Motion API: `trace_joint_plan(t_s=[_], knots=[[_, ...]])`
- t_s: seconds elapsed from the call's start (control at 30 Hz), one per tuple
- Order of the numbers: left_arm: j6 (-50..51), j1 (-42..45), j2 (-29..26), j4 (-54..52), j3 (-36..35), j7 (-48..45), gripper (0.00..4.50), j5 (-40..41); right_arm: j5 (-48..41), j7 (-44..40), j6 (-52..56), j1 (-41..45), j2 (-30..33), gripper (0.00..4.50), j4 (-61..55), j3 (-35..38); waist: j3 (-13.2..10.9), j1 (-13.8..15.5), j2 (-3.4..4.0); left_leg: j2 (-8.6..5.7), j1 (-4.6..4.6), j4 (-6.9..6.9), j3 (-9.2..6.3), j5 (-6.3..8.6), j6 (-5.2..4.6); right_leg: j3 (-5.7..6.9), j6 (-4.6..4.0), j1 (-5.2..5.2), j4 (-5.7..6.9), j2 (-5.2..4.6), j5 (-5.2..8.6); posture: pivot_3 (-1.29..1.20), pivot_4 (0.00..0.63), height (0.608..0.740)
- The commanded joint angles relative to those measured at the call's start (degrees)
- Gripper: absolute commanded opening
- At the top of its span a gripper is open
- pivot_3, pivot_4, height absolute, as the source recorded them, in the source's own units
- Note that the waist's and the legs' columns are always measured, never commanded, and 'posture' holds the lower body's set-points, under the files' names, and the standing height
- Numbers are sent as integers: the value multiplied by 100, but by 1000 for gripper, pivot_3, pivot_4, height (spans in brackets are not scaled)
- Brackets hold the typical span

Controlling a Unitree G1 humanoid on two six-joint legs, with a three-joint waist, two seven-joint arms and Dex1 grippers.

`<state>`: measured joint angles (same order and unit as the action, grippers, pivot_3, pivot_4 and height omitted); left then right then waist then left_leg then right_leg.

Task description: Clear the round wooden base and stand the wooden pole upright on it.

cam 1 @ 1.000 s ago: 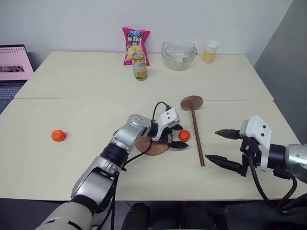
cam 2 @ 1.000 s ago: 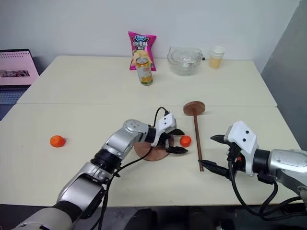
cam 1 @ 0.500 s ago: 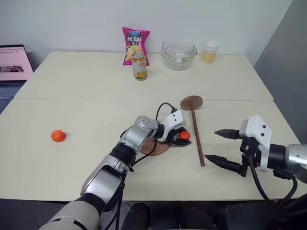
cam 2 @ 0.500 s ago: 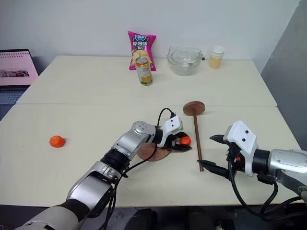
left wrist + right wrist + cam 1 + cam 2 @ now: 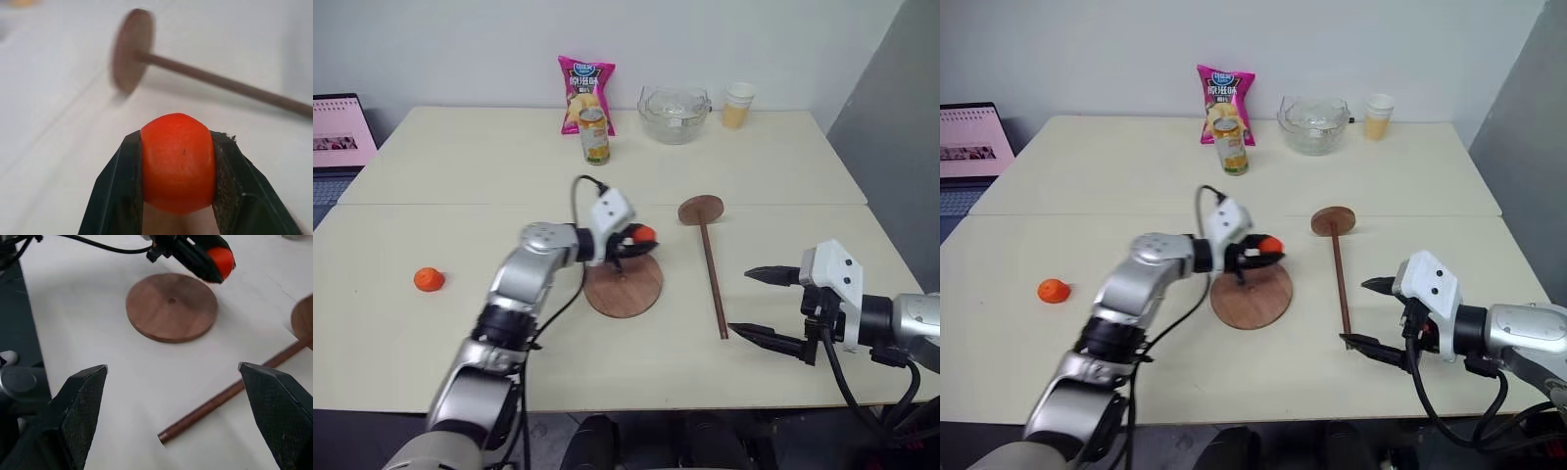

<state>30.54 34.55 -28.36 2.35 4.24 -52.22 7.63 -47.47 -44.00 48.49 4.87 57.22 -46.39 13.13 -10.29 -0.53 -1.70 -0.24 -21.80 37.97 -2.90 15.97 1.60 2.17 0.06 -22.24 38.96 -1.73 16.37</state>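
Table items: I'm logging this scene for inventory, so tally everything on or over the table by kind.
Oranges: 2 (one in the left gripper at, one at)
Wooden parts: 2 (base, pole)
Snack bag: 1
Can: 1
Glass bowl: 1
Cup: 1
Total: 8

My left gripper (image 5: pixel 636 238) is raised, arm extended, fingers (image 5: pixel 120 191) clamped on an orange ball (image 5: pixel 177 161). My right gripper (image 5: pixel 766 305) hovers low, jaws spread wide.
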Motion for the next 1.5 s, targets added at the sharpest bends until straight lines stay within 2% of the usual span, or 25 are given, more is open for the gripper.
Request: trace_joint_plan(t_s=[0.03, 0.17, 0.23, 0.5, 0.73, 0.8, 0.87, 0.9, 0.93, 0.97, 1.13, 1.23, 1.5], knots=[[430, -285, -560, -414, -1212, 935, 1316, -61, 321, -350, -413, 434, 7, 4500, 196, -536, -1, 27, -2, -1, -2, 0, -3, 0, 0, 5, 0, 0, 0, 0, 0, 0, 150, 740], [525, -633, -994, 160, -2524, 2203, 1294, -243, 678, -674, -742, 1112, -264, 4500, 654, -1287, -3, 26, -6, 1, -3, 0, -6, 0, 0, 5, -1, -3, -2, -2, -1, 0, 150, 740], [407, -821, -1150, 537, -2935, 2580, 1293, -283, 861, -855, -898, 1537, -485, 4500, 902, -1683, -3, 14, -5, 0, 0, -1, -3, 1, 0, 4, -3, -2, -3, -3, -2, 0, 150, 740], [29, -889, -1241, 1581, -3238, 2938, 1293, -46, 1206, -1066, -1181, 2680, -1443, 4500, 1600, -2411, 2, 114, -20, -11, -13, 3, -12, 0, 1, 15, -19, -5, -4, -23, -11, 0, 150, 740], [-258, -733, -1311, 2191, -3018, 2958, 1293, -50, 1355, -1266, -1215, 2845, -1604, 4500, 1672, -2565, 4, 108, -23, -14, -15, 2, -7, 1, 3, 12, -21, -7, -8, -29, -12, 0, 150, 740], [-368, -659, -1290, 2329, -2969, 2941, 1996, -38, 1340, -1232, -1147, 2815, -1601, 4500, 1605, -2521, 4, 102, -23, -14, -13, 1, -8, 1, 3, 12, -21, -7, -5, -29, -12, 0, 150, 740], [-428, -606, -1264, 2397, -2935, 2962, 2384, -20, 1330, -1210, -1093, 2792, -1590, 4500, 1557, -2484, 4, 101, -23, -13, -12, 1, -9, 1, 3, 13, -21, -8, -2, -29, -13, 0, 150, 740], [-455, -606, -1262, 2393, -2921, 2980, 2441, -26, 1325, -1190, -1064, 2783, -1579, 4500, 1534, -2465, 4, 91, -23, -13, -12, 2, -9, 1, 3, 13, -22, -8, -2, -29, -13, 0, 150, 740], [-478, -604, -1265, 2397, -2909, 2990, 2869, -27, 1321, -1176, -1041, 2778, -1572, 4500, 1518, -2450, 4, 69, -23, -13, -12, 1, -8, 1, 3, 13, -22, -8, -2, -29, -12, 0, 150, 740], [-531, -608, -1273, 2400, -2898, 3014, 2905, -44, 1319, -1162, -1020, 2775, -1570, 4500, 1505, -2436, 4, 59, -23, -13, -12, 2, -7, 1, 3, 12, -22, -8, -3, -29, -13, 0, 150, 740], [-594, -672, -1295, 2235, -2869, 2985, 3893, 5, 1299, -1089, -917, 2753, -1552, 4500, 1458, -2365, 4, 54, -23, -13, -12, 1, -7, 1, 3, 12, -22, -8, -1, -29, -13, 0, 150, 740], [-556, -941, -1370, 1708, -2856, 2805, 4452, 52, 1286, -1028, -859, 2687, -1504, 4500, 1412, -2274, 4, 50, -23, -13, -12, 1, -7, 1, 3, 11, -22, -8, -2, -29, -13, 0, 150, 740], [-442, -1917, -1849, 4, -3179, 1731, 4452, 719, 1167, -819, -662, 2391, -1347, 4500, 1415, -1780, 2, 50, -20, -10, -11, 0, -4, 2, 5, 9, -23, -8, -5, -34, -13, 0, 150, 740]])
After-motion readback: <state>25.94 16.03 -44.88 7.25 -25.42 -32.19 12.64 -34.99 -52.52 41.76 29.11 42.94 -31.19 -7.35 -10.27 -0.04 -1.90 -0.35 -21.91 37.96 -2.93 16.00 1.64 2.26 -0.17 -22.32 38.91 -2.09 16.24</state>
